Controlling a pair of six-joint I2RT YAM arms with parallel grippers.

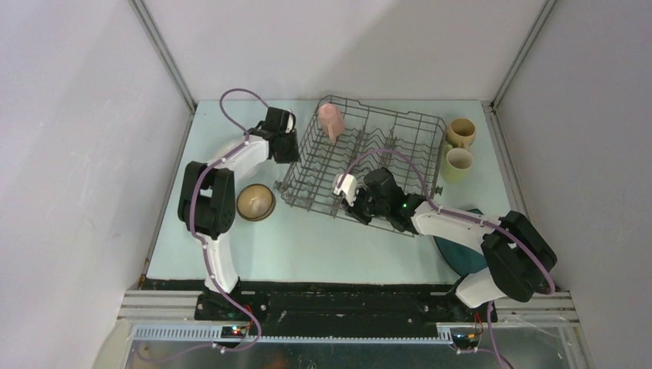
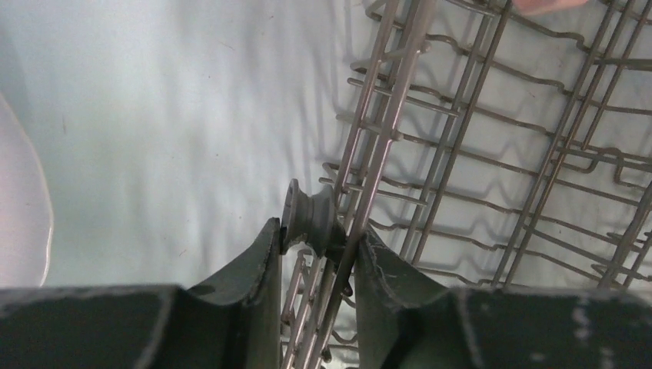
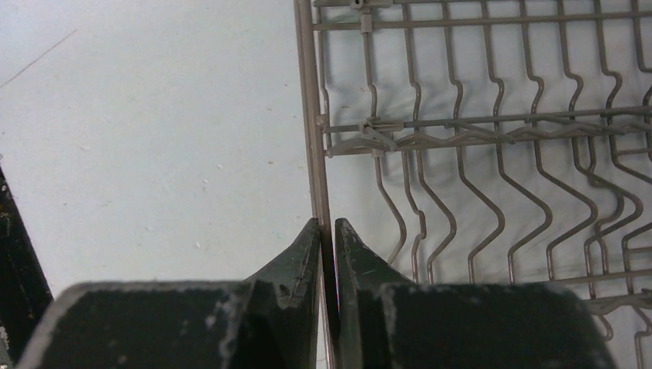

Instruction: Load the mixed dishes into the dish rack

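The grey wire dish rack (image 1: 367,151) stands mid-table. A pink mug (image 1: 332,120) sits in its far left corner. My left gripper (image 1: 286,147) is at the rack's left side; in the left wrist view (image 2: 319,234) its jaws are shut across the rim wire (image 2: 390,123) and a small grey roller (image 2: 311,215). My right gripper (image 1: 357,201) is at the rack's near edge; in the right wrist view (image 3: 327,224) it is shut on the rim wire (image 3: 308,115). The tan bowl (image 1: 255,202) lies left of the rack.
A tan mug (image 1: 461,132) and a light-green mug (image 1: 458,164) stand right of the rack. The dark teal plate (image 1: 460,250) lies near right, partly under my right arm. A white curved surface (image 2: 23,207) shows at the left wrist view's left edge.
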